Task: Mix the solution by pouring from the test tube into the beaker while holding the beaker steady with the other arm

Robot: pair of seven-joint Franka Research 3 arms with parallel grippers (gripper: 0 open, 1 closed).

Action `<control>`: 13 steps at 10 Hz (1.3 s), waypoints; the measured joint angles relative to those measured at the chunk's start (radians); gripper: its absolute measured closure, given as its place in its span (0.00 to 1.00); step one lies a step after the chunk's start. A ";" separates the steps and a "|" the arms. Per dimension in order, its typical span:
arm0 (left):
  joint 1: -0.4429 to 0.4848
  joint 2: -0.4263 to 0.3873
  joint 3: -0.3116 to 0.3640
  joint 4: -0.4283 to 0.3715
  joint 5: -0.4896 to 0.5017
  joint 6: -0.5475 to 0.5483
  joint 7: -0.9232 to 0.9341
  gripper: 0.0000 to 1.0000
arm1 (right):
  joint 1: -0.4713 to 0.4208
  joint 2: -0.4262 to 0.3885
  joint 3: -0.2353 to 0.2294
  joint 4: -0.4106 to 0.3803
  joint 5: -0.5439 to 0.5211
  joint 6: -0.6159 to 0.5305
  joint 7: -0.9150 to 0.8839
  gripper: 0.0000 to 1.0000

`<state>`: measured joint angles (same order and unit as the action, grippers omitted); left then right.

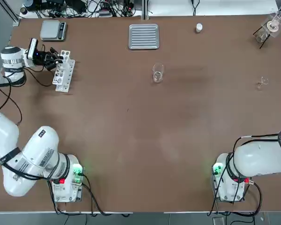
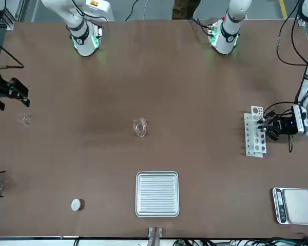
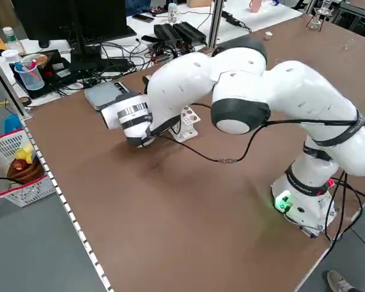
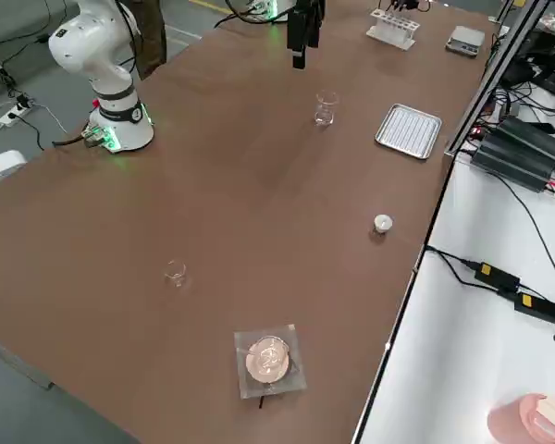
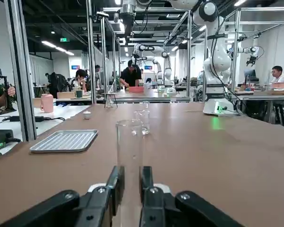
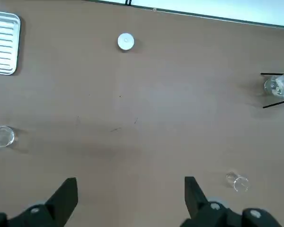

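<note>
The wide brown table (image 1: 131,140) is mostly bare, and a white bench with cables and black power units runs along its far edge. The left wrist view shows a big hall behind, with metal frames, other white robot arms and several people at desks.

The small clear glass beaker (image 1: 158,73) stands upright near the table's middle, a little toward the far side, with open surface all around it. The ribbed silver metal tray (image 1: 144,36) lies beyond it near the far edge, a small white round cap (image 1: 199,28) to its right. A glass flask on a black wire stand (image 1: 270,27) is at the far right corner, and a tiny clear glass piece (image 1: 262,83) stands near the right edge.

The left gripper (image 1: 60,60) is low at the white plastic test-tube rack (image 1: 64,70) by the left edge, next to the grey digital scale (image 1: 53,30). Only its wrist view shows the fingers pressed against a clear glass test tube (image 5: 129,146).

The right gripper (image 2: 15,92) hangs high over the right side, well apart from the beaker; its wrist view shows the fingers spread wide, holding nothing.
</note>
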<state>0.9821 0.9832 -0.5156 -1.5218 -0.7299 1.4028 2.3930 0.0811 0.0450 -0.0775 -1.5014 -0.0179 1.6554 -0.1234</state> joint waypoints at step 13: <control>-0.011 0.055 0.008 0.010 0.001 0.027 0.000 0.47 | 0.001 0.000 0.001 -0.003 0.000 0.012 0.000 0.00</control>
<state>0.9712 1.0385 -0.5074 -1.5117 -0.7294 1.4302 2.3928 0.0826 0.0450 -0.0768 -1.5047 -0.0179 1.6678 -0.1234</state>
